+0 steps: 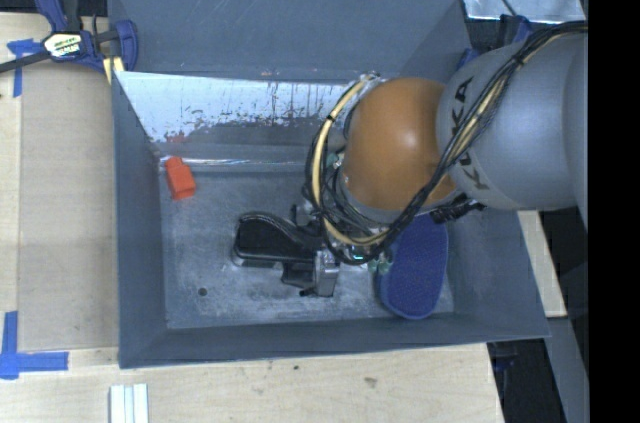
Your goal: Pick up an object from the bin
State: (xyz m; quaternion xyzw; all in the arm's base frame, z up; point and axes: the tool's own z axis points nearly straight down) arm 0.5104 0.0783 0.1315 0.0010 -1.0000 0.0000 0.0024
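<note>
My gripper (322, 277) is low over the bin floor near the front middle, its body showing below the orange cover. A black, rounded, handle-like thing (262, 239) lies on the floor right at the gripper's left, touching or nearly touching it. A blue oval padded thing (413, 273) lies just to the gripper's right, against the bin's front right corner. Whether anything is between the fingers is hidden.
A small orange block (180, 178) sits at the back left of the bin floor, well apart from the gripper. The arm with its orange cover and cables overhangs the bin's right half.
</note>
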